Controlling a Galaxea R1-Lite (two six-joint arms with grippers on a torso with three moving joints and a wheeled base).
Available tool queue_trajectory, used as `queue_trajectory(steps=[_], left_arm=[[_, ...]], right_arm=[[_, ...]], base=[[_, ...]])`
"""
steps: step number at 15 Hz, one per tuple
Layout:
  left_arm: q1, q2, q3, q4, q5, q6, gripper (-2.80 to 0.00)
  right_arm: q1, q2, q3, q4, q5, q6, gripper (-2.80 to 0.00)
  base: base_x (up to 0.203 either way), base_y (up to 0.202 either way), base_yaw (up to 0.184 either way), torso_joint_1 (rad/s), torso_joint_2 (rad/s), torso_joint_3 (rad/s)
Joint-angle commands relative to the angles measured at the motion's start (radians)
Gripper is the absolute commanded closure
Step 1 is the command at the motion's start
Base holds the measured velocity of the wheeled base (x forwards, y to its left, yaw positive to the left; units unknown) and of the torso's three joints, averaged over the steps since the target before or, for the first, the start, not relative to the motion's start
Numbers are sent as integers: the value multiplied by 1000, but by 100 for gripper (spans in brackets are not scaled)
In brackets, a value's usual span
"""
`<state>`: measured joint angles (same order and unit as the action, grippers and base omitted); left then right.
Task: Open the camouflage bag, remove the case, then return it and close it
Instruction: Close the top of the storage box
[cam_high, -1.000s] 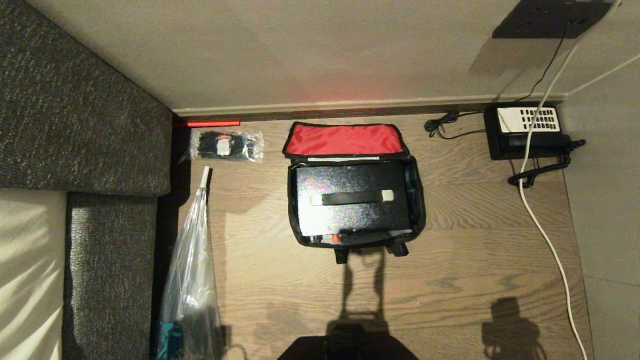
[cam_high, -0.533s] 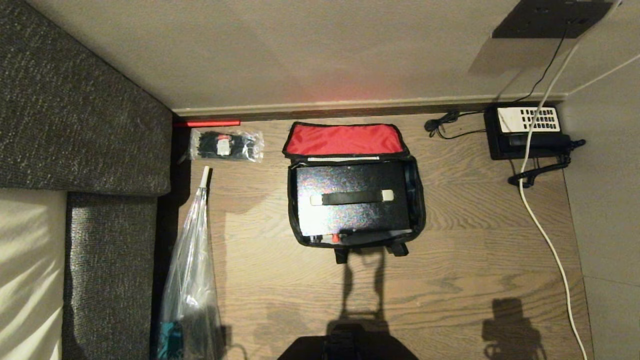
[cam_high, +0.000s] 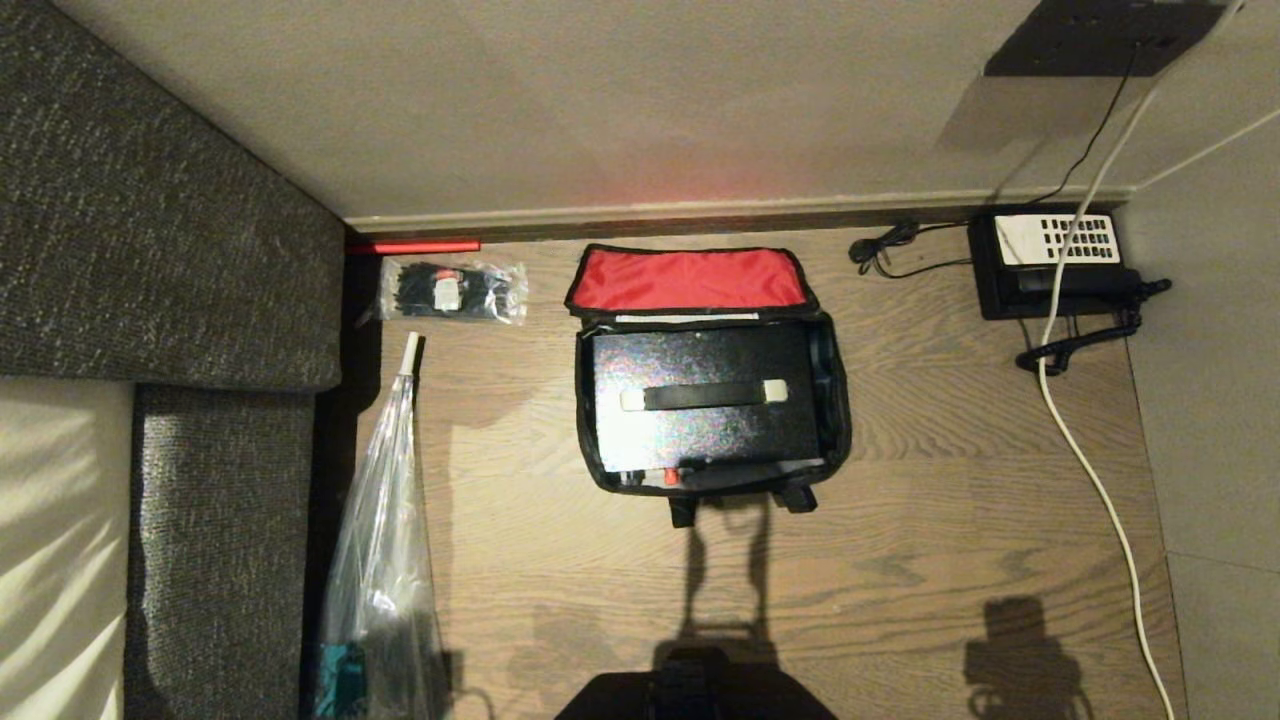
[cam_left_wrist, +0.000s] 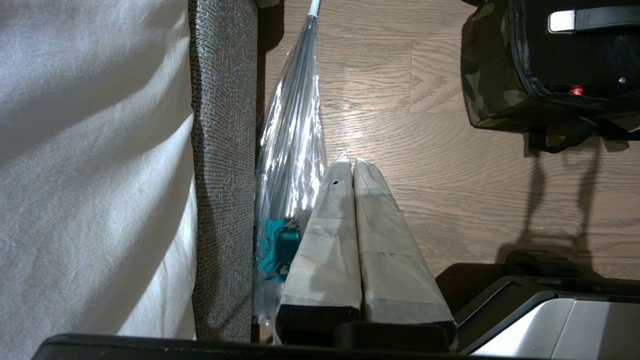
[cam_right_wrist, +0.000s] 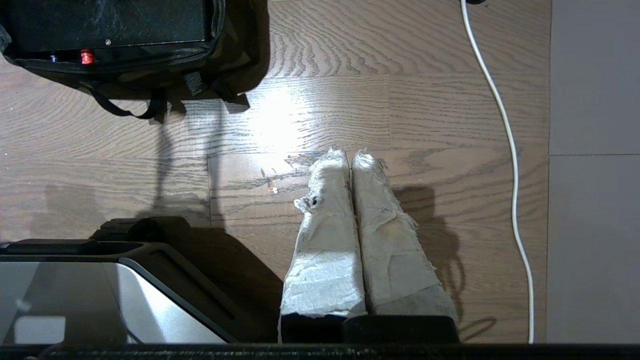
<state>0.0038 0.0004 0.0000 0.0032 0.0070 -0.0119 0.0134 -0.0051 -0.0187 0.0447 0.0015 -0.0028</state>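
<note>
1. Two grippers hung low near the robot base, away from the work. The left gripper (cam_left_wrist: 352, 165) had its taped fingers pressed together and held nothing, above the floor near the clear plastic bag (cam_left_wrist: 292, 125).
2. On the wooden floor (cam_high: 950, 480), in the middle, the camouflage bag (cam_high: 838, 430) lay with its red-lined flap (cam_high: 688, 278) thrown back toward the wall. The case (cam_high: 700, 440) lay flat inside it.
3. The case seemed stiff, smooth and probably slippery, and it fitted the bag tightly. I judged its strap handle (cam_high: 705, 394) the best place to grasp. The bag looked soft and could lift together with it.
4. The right gripper (cam_right_wrist: 350, 157) was also closed and empty.
5. Only the wrist views showed the grippers and the camouflage side; only the head view showed the flap and the telephone (cam_high: 1055, 262).
</note>
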Motion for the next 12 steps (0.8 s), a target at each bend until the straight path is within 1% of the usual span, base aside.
queue_trajectory(steps=[1, 9, 10, 12], left_arm=[[1, 0, 3, 0, 1, 0, 0], [1, 0, 3, 0, 1, -2, 0], [1, 0, 3, 0, 1, -2, 0], [1, 0, 3, 0, 1, -3, 0]], right_arm=[[0, 4, 0, 0, 0, 0, 0], [0, 3, 0, 1, 0, 0, 0], [0, 4, 0, 0, 0, 0, 0], [0, 4, 0, 1, 0, -2, 0]], base=[[0, 0, 0, 0, 0, 0], [0, 0, 0, 0, 0, 0], [56, 0, -5, 2, 7, 1], [169, 0, 1, 0, 1, 1]])
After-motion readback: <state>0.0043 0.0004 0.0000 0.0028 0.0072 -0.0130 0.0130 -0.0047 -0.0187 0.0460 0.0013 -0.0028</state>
